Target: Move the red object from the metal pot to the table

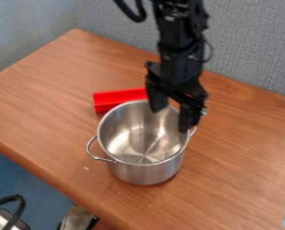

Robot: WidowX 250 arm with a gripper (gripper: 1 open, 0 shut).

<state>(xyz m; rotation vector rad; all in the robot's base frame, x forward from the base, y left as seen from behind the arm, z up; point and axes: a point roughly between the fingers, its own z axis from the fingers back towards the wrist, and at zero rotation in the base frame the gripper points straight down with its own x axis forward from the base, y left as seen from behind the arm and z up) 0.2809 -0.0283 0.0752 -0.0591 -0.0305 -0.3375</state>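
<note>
Red block (118, 97): bright red, long and skinny bar, lying flat on the bench (42, 85) right behind the pot, toward the far edge. So it's out of the pot and on the wood, looks like it's touching or just beside the pot's far rim, can't tell which.

Pot (138, 144): shiny steel, two little loop handles, no lid, sits near the bench's front edge. Inside looks empty, just reflections on the walls.

Fingers (178, 110): spread wide, nothing between them. They point straight down over the pot's far right rim, off to the right of the block.

Why it sits like that: my guess is the block lies flat because that's its stable side, no rolling, no tipping. Open fingers fit a drop-off that's finished.

Task status: I'd call it basically done, block is on the bench and not in the pot.

What could go wrong: the fingers hang close to the rim, so a sloppy pull-away could bump the pot into the block.
</note>
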